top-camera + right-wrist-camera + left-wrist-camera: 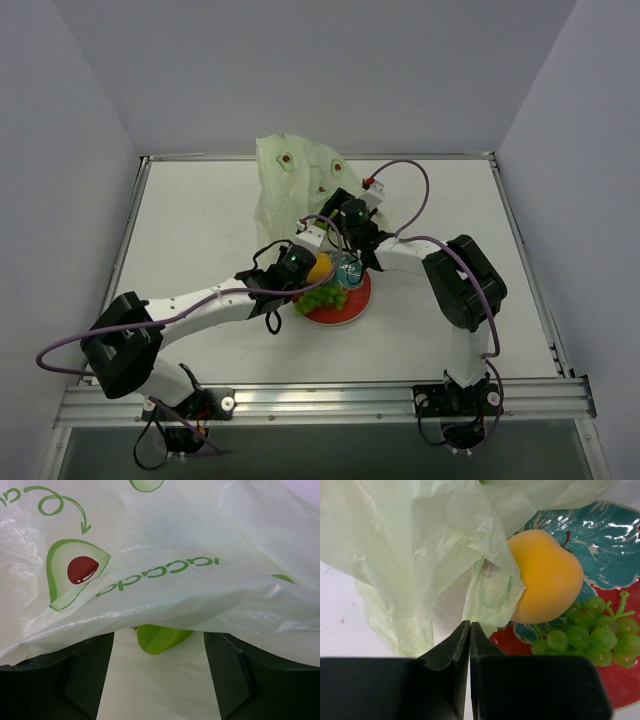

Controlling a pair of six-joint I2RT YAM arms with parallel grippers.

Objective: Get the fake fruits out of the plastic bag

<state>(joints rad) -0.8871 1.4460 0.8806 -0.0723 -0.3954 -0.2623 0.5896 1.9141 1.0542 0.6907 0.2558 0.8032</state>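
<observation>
**Item 1.** Pale green, crinkly translucent plastic bag printed with avocado halves: stands bunched at the far middle of the table, its lower folds trailing towards the plate. Probably being lifted so the contents tip out.

**Item 2.** Round orange-yellow plastic fruit: on the plate, touching the bag's hanging edge, so just clear of the mouth.

**Item 3.** Light green plastic grape bunch: on the plate, beside item 2.

**Item 4.** Bright green plastic fruit: under the film, apparently not yet out.

**Item 5.** Round plate, red on the near part and teal on the far part: serves as the drop point.

**Item 6.** Left gripper: fingers pressed together where the bag edge meets them; cannot tell whether film is caught.

**Item 7.** Right gripper: fingers spread wide, film draped over them, item 4 between.

**Setting.** White table top, slightly scuffed; plain pale grey walls on three sides; aluminium rail at the near edge.
</observation>
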